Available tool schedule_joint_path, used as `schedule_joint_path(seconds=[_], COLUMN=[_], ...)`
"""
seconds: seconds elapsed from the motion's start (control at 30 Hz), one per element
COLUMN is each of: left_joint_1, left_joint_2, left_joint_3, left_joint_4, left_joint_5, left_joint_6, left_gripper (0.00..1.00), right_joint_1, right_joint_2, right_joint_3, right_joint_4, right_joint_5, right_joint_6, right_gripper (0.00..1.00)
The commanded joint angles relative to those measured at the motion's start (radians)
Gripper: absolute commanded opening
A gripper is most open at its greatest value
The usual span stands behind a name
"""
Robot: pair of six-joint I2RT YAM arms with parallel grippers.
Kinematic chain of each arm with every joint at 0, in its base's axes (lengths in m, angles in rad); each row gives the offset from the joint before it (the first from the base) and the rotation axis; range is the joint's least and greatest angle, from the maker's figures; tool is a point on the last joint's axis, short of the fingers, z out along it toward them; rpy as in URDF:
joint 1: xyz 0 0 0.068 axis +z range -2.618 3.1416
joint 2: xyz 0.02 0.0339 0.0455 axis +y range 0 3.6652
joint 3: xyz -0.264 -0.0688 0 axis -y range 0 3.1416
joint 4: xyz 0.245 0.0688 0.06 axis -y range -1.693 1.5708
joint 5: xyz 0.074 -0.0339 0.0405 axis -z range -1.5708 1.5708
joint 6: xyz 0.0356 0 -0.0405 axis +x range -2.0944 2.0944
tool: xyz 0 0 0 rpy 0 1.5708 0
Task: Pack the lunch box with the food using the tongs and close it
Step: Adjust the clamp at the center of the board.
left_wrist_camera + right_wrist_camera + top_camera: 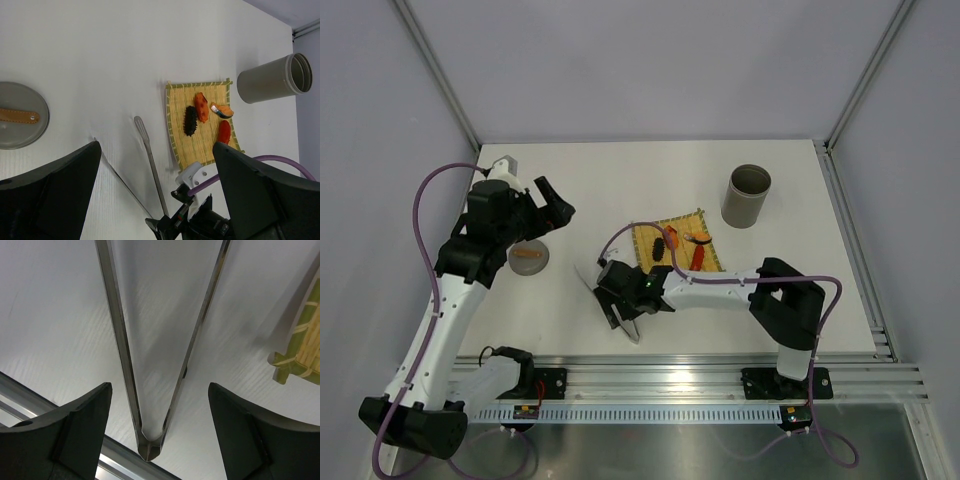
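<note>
white table (620, 180) first, widest thing in view. then the 2 arms: l arm bent over the table's l side, l gripper (156, 146) spread wide w/ nothing between the fingers, hanging above & just beside the lid (528, 257). r arm stretched across to the l, r gripper (159, 385) low over the table, fingers parted w/ a gap on each side, gripping nothing. next in size, lunch box (748, 195): upright at the far r, mouth open, well apart from both grippers. yellow woven mat (678, 245) mid-table, between box & r gripper. round grey lid w/ brown strap on the l, flat on the table. tongs (120, 340) directly under the r gripper, apparently flat on the table, not lifted. key relation: hinge end between the 2 r fingers, pointing at the near edge; both thin arms fanning away toward the far l, so long axis diagonal in the top view & roughly in line w/ the fingers, closing line square across it. looks well set for pinching the v near its hinge. r arm much nearer the tongs; l arm off to the side, out of it. smallest: food (201, 106) on the mat, i.e. an orange pc, a dark pc beside it, a red pc nearer the r arm & an orange pc w/ a silvery bit. none in the box yet, so packing & closing both left to do, judging by this.
</note>
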Motion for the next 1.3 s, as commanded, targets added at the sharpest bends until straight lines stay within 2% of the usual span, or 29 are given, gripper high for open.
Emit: schedule_joint_path(seconds=[0.0,0.23,0.4,0.47,0.57,0.63,0.67,0.77,0.87,1.03,1.27], left_joint_1=[0.005,0.005,0.005,0.005,0.005,0.005,0.005,0.005,0.006,0.005,0.008], left_joint_2=[-0.021,-0.020,-0.013,-0.009,-0.006,-0.006,-0.006,-0.009,-0.010,-0.016,-0.020], left_joint_3=[0.022,0.017,0.019,0.020,0.020,0.019,0.022,0.028,0.040,0.077,0.083], left_joint_4=[0.021,0.021,0.024,0.025,0.029,0.029,0.030,0.025,0.019,0.002,0.007], left_joint_5=[0.010,0.012,0.013,0.018,0.021,0.022,0.022,0.016,0.007,-0.027,-0.027], left_joint_6=[0.002,0.002,0.006,0.003,0.003,0.003,0.003,0.005,0.011,0.026,0.029], left_gripper=[0.98,0.98,0.98,0.98,0.98,0.98,0.98,0.98,0.98,0.98,0.98], right_joint_1=[0.021,0.072,0.081,0.082,0.081,0.082,0.081,0.081,0.079,0.047,-0.117], right_joint_2=[0.039,0.143,0.191,0.199,0.203,0.211,0.211,0.189,0.130,-0.091,-0.386], right_joint_3=[0.050,0.113,0.136,0.146,0.174,0.199,0.202,0.216,0.216,0.168,0.076], right_joint_4=[-0.011,-0.034,-0.045,-0.052,-0.058,-0.054,-0.051,-0.043,-0.049,-0.078,-0.247], right_joint_5=[0.072,0.162,0.228,0.266,0.296,0.299,0.291,0.274,0.271,0.259,0.187], right_joint_6=[0.005,-0.001,0.028,0.032,0.019,0.008,0.003,-0.011,-0.023,-0.024,0.049], right_gripper=[0.85,0.83,0.73,0.65,0.63,0.52,0.39,0.23,0.19,0.18,0.20])
